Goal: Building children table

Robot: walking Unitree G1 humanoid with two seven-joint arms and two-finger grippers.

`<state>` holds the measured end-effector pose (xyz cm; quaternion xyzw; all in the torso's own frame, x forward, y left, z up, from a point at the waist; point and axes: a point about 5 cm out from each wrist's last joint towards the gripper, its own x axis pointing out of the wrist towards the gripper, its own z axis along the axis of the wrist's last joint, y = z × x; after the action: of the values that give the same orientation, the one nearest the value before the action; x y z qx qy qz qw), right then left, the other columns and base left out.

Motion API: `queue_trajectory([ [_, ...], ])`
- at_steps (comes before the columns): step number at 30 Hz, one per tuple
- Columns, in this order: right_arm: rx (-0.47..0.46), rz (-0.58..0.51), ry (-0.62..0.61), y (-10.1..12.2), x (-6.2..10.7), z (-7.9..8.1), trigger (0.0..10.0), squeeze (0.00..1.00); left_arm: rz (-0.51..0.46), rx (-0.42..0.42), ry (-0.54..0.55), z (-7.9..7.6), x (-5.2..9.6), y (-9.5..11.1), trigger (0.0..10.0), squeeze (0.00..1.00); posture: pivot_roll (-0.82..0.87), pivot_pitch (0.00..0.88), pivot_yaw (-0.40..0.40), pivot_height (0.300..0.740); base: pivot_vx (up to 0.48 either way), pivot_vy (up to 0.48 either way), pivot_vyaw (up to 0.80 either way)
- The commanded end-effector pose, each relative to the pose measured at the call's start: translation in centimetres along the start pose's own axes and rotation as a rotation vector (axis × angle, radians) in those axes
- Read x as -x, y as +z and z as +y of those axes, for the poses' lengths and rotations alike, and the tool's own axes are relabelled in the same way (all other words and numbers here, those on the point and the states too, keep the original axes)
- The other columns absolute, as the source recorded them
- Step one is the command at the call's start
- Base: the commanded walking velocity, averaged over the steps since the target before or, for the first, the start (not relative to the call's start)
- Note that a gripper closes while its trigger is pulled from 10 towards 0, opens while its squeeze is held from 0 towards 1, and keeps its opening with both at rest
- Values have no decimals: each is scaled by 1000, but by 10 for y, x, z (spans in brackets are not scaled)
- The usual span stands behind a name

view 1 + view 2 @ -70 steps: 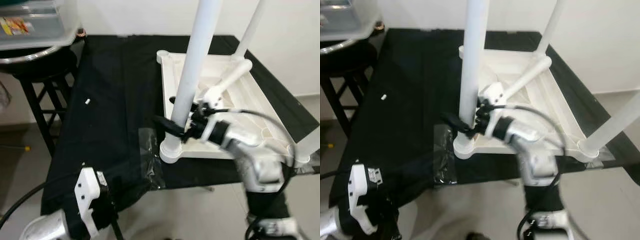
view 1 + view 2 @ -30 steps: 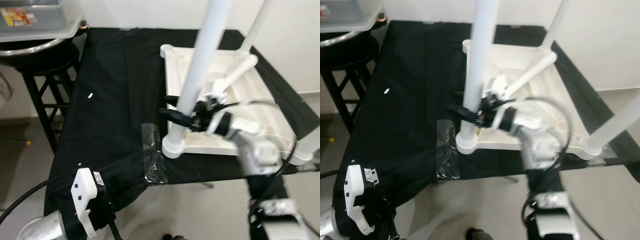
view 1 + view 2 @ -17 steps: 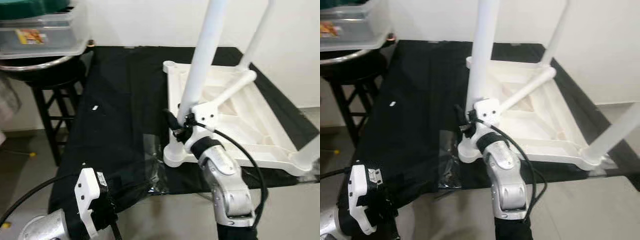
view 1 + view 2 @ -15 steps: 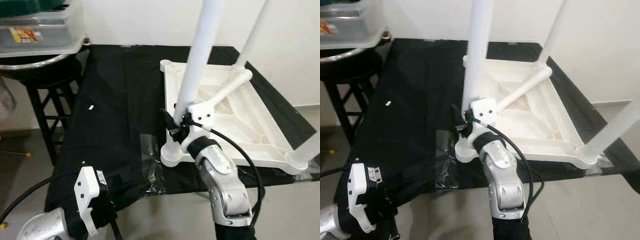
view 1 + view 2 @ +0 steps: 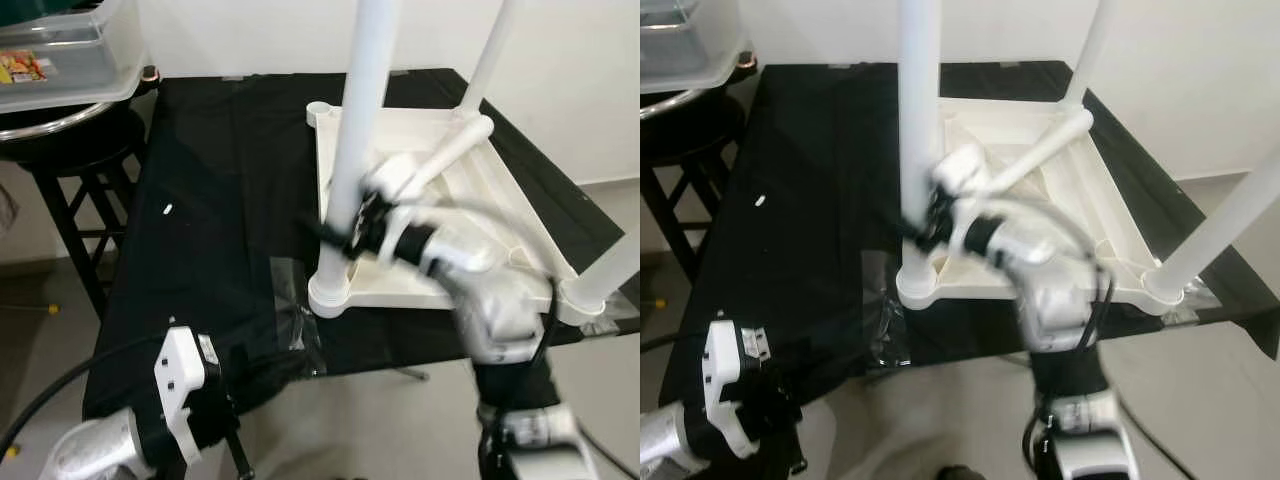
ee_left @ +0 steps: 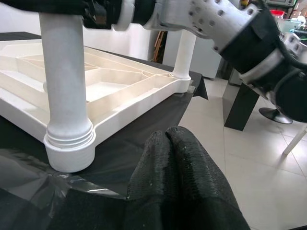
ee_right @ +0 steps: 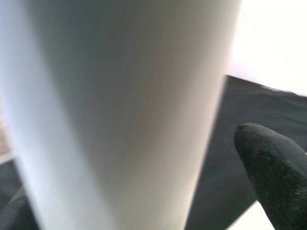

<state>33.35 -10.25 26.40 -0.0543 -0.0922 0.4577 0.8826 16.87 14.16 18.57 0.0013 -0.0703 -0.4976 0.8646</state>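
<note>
White plastic leg is standing at the upside-down tabletop's near-left corner, the right gripper open around it low down.

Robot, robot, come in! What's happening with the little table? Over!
Right end effector around the near table leg. Left end effector shut, low by the cloth edge. Tabletop upside down. Plastic wrap beside the corner.
</note>
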Motion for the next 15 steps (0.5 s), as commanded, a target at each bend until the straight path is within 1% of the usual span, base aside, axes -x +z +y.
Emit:
queue_trajectory([
  [1, -22, -8, 99, -4, -2, -5, 10000, 1000, -1, 13, -4, -4, -1, -1, 10000, 0, 47, 177, -93, 740, 0, 0, 0],
  [2, -29, -10, 143, -3, -2, -7, 10000, 690, -1, 14, -3, -5, 0, -1, 10000, 0, 49, 180, -94, 740, 0, 0, 0],
  [3, -29, -10, 143, -3, -2, -7, 10000, 690, -1, 14, -3, -5, 0, -1, 10000, 0, 49, 180, -94, 740, 0, 0, 0],
  [4, -19, -14, 172, -2, -3, -9, 10000, 227, -1, 15, -2, -5, 0, -1, 10000, 0, 52, 182, -96, 740, 0, 0, 0],
  [5, -13, -14, 186, -2, -4, -11, 10000, 0, 0, 15, -2, -6, 0, -1, 10000, 0, 52, 182, -96, 740, 0, 0, 0],
  [7, -41, -18, 252, -2, -6, -11, 10000, 0, 0, 17, 1, -7, 1, -1, 10000, 0, 60, 187, -99, 740, 0, 0, 0],
  [9, -41, -18, 252, -2, -6, -11, 10000, 0, 0, 17, 1, -7, 1, -1, 10000, 0, 60, 187, -99, 740, 0, 0, 0],
  [12, -96, -27, 391, -2, -9, -9, 10000, 0, 7, 18, 9, -8, 3, 0, 10000, 0, 76, 197, -105, 740, 0, 0, 0],
  [13, -96, -27, 391, -2, -9, -9, 10000, 0, 7, 18, 9, -8, 3, 0, 10000, 0, 76, 197, -105, 740, 0, 0, 0],
  [15, -112, -21, 456, -4, -10, -10, 10000, 0, 11, 17, 14, -8, 4, 0, 10000, 0, 80, 198, -105, 740, 0, 0, 0],
])
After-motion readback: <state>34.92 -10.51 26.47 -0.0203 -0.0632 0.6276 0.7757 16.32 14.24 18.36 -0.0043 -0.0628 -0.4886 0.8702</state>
